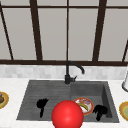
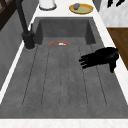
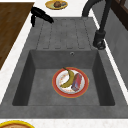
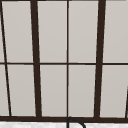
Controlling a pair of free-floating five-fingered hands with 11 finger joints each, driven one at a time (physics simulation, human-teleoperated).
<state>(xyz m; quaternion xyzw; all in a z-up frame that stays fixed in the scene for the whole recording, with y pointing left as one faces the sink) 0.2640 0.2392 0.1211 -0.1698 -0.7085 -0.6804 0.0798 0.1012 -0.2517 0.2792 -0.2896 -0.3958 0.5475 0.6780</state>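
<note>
Front view: my left hand (image 1: 42, 103) hovers relaxed, holding nothing, over the sink's drainboard (image 1: 47, 95); my right hand (image 1: 100, 110) hangs open and empty just beside the plate (image 1: 84, 105) in the basin. I judge a careless sweep could knock that plate, spilling its banana (image 3: 68, 78).

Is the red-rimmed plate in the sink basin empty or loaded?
Loaded. The plate lies flat on the basin floor with a banana and a reddish block side by side on it.

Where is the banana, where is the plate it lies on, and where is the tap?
banana (image 3: 68, 78): right side view, middle of its curved yellow body.
plate (image 3: 57, 88): right side view, red rim at lower left.
tap (image 1: 67, 72): front view, upright black stem.
</note>
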